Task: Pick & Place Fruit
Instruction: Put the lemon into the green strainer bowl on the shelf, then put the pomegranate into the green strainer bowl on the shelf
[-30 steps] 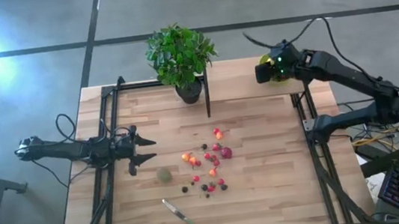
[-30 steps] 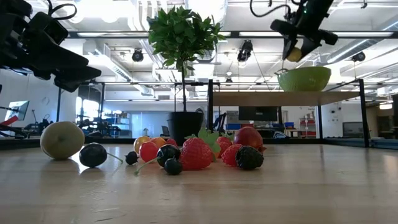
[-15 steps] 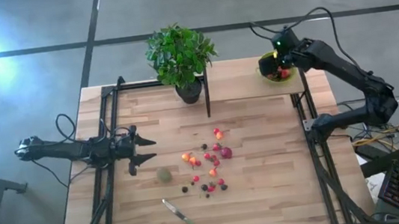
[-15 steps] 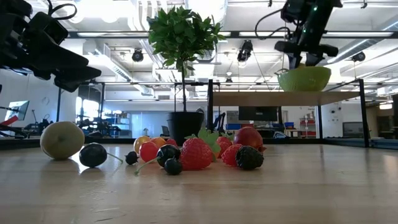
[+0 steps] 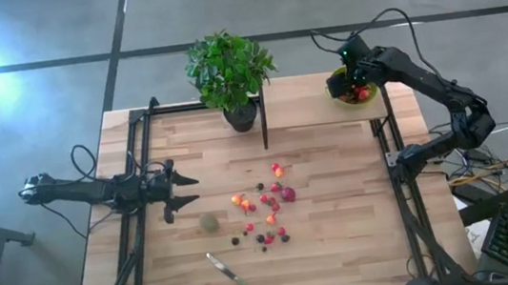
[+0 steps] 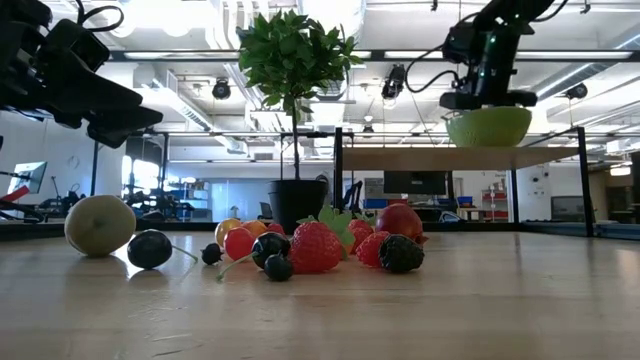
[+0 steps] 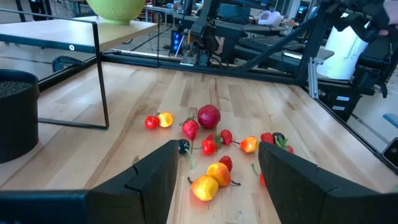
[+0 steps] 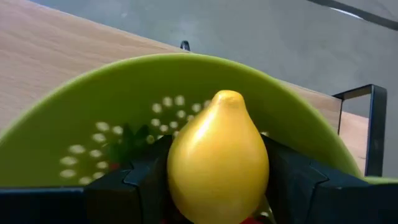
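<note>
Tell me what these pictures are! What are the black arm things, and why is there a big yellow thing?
They are two robot arms at a wooden table, seen by four cameras: one above, one at table height, one on each wrist. The right gripper is over the green bowl on a raised shelf, with the yellow lemon between its jaws; that camera is very near, so it looks huge. The left gripper waits, jaws open. On the table lie little toy fruits, a dull-green ball, a knife and a potted plant.
</note>
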Controlling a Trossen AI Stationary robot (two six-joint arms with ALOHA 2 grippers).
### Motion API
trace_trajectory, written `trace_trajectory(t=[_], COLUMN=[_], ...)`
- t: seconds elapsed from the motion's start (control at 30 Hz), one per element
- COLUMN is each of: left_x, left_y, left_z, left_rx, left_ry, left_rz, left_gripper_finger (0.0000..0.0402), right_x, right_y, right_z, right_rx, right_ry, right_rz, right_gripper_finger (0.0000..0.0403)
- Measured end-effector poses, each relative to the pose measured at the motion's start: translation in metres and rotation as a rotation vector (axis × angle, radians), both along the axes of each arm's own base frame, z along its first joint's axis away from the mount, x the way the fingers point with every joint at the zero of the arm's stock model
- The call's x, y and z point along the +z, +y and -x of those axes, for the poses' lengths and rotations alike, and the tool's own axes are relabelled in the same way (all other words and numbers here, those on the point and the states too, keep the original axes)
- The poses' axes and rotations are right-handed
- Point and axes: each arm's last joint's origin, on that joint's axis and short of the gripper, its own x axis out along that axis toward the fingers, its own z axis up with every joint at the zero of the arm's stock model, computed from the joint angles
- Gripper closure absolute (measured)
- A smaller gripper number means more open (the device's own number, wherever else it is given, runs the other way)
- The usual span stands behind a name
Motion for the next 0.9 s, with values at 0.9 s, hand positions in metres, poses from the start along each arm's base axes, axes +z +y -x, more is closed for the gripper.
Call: trace_trajectory(t=[0.9], left_x=[0.0], left_y=[0.0], left_z=[0.0], left_rx=[0.0], left_ry=[0.0], left_rz=[0.0], left_gripper_finger=[0.0172], right_x=[0.046], right_y=[0.041], right_z=[0.025], right_rx=[0.191], right_ry=[-0.202], right_rz=[0.085], right_gripper_finger=[0.0069])
